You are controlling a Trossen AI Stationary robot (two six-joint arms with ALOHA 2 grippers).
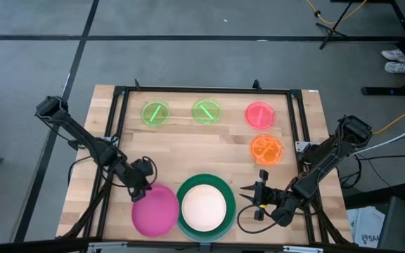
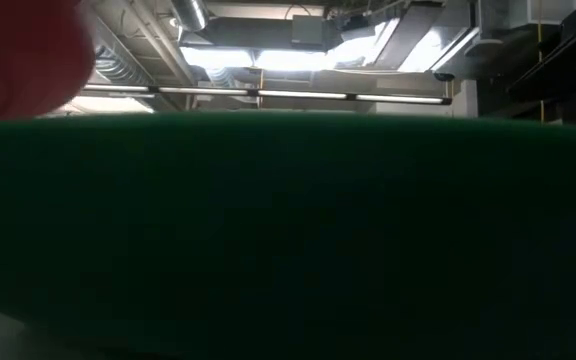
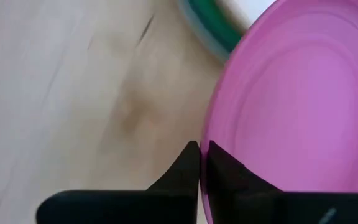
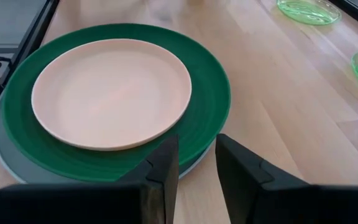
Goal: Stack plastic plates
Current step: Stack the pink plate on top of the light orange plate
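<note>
My left fingers pinch the rim of the magenta plate at the near edge of the surface, the next piece for the stack beside it. The rim runs between my two closed fingers, which grip only the plate's outer edge, on its side facing the middle of the table. To do this well, I judge I should keep the pinch firm, lift until the magenta plate clears the dark-green plate's lip, carry it level over the cream plate, centre it, lower, then let go. My right fingers hang narrowly parted just beside the stack's other side, clear of the dark-green rim, holding nothing. A light-blue plate shows beneath the green. Two lime-green plates, a pink-red one and an orange one wait toward the far edge.
</note>
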